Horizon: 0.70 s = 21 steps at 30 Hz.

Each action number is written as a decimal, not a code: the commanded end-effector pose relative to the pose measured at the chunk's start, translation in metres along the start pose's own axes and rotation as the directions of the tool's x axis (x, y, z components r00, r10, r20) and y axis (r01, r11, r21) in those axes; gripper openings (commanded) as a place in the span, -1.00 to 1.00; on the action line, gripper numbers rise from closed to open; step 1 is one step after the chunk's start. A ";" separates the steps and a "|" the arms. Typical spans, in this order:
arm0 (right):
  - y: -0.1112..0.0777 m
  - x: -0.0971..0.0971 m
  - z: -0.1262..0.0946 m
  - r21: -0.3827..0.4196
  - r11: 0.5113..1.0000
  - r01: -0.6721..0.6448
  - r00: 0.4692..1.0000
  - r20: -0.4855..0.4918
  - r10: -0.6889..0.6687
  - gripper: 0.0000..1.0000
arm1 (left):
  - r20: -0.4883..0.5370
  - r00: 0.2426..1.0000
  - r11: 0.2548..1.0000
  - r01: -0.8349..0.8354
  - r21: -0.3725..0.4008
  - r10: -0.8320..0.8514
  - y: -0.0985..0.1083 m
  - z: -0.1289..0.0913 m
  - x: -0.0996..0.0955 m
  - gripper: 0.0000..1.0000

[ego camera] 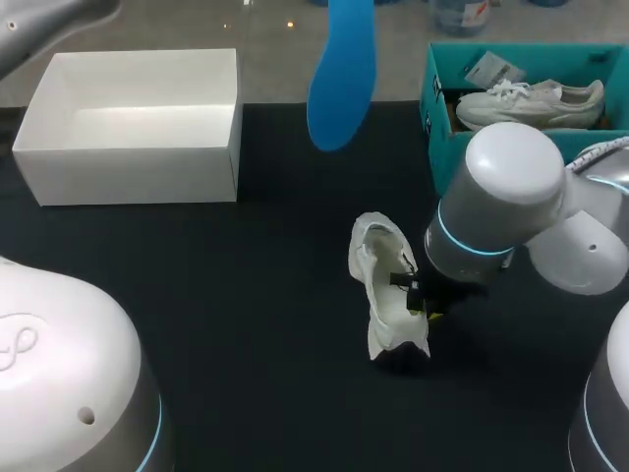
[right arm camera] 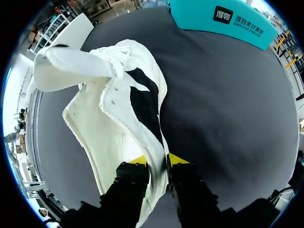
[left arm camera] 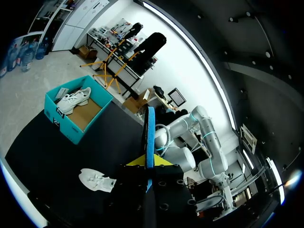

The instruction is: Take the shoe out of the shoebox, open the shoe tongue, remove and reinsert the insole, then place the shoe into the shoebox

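Observation:
A white shoe [ego camera: 386, 285] stands on the black table [ego camera: 246, 324] with its tongue pulled open. My right gripper [ego camera: 425, 303] is at the shoe's right side. In the right wrist view the shoe's side wall [right arm camera: 118, 123] runs between the fingers of the right gripper [right arm camera: 158, 164], which is opening. A blue insole [ego camera: 341, 79] hangs high over the table's far edge. My left gripper [left arm camera: 151, 164] is shut on the insole [left arm camera: 150, 135], seen edge-on; the shoe [left arm camera: 96, 181] lies far below it.
An open white shoebox [ego camera: 128, 167] stands at the back left. A teal box [ego camera: 442, 138] holding another white shoe [ego camera: 531, 101] stands at the back right, also seen as the teal box [left arm camera: 71, 128]. My right arm's wrist [ego camera: 511, 197] looms over the shoe.

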State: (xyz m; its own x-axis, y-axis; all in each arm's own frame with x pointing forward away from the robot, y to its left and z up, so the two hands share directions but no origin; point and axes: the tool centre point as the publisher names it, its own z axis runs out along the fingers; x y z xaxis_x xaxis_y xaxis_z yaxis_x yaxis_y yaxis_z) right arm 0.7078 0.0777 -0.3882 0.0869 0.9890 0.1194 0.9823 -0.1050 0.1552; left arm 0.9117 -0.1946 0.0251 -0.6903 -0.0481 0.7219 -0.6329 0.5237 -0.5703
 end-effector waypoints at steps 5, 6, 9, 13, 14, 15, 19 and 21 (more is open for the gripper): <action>0.001 -0.003 -0.026 -0.028 1.000 0.009 1.000 -0.029 -0.010 1.00 | 0.000 1.000 1.000 -0.001 0.000 0.001 0.001 0.000 0.000 -1.00; 0.002 -0.004 -0.031 -0.040 0.999 0.012 0.999 -0.039 -0.013 1.00 | 0.000 1.000 1.000 -0.001 0.000 0.001 0.001 0.000 0.000 -1.00; 0.005 -0.009 -0.045 -0.037 0.999 0.008 1.000 -0.028 -0.009 1.00 | 0.000 1.000 1.000 -0.001 0.000 0.001 0.001 0.000 0.000 -1.00; 0.009 -0.019 -0.060 -0.039 0.999 0.008 0.999 -0.052 -0.010 1.00 | 0.000 1.000 1.000 -0.001 0.000 0.001 0.001 0.000 0.000 -1.00; 0.011 -0.020 -0.062 -0.039 0.999 0.020 0.996 -0.083 -0.023 1.00 | 0.000 1.000 1.000 -0.001 0.000 0.001 0.001 0.000 0.000 -1.00; 0.014 -0.021 -0.065 -0.050 0.998 0.025 0.994 -0.104 -0.030 1.00 | 0.000 1.000 1.000 -0.001 0.000 0.001 0.001 0.000 0.000 -1.00; 0.018 -0.022 -0.069 -0.045 0.998 0.032 0.993 -0.116 -0.037 1.00 | 0.000 1.000 1.000 -0.001 0.000 0.001 0.001 0.000 0.000 -1.00; 0.018 -0.022 -0.069 -0.045 0.998 0.032 0.993 -0.116 -0.037 1.00 | 0.000 1.000 1.000 -0.001 0.000 0.001 0.001 0.000 0.000 -1.00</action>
State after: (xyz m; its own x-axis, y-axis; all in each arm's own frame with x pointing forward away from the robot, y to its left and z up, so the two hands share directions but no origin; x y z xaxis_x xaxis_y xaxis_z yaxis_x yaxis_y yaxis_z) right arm 0.7183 0.0577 -0.3248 0.0368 0.9797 0.1971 0.9775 -0.0763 0.1965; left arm 0.9117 -0.1947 0.0251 -0.6903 -0.0480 0.7219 -0.6328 0.5238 -0.5703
